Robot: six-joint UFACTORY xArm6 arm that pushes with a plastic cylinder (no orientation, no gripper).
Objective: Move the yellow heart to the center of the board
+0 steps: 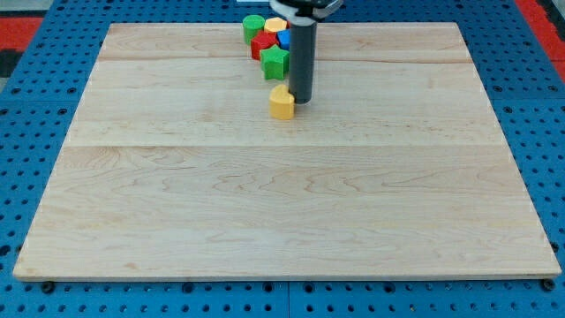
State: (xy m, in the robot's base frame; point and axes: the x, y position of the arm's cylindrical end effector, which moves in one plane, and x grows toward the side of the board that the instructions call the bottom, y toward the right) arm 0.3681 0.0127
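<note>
The yellow heart (pixel 282 102) sits above the board's (pixel 177 221) centre, touching my tip (pixel 302 99) at its upper right. My rod hides part of the cluster behind: blue triangle (pixel 274 62), blue cube (pixel 253 26), red cylinder (pixel 262 44), possibly others. Blue pegboard (pixel 35 132) surrounds the board.

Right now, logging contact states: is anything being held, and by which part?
Nothing is held. My tip only presses against the yellow heart on its upper right side in the view.

Pale, smooth matt wooden board (pixel 282 203) with visible grain; glossy yellow heart (pixel 282 102); matt dark rod (pixel 302 57).
</note>
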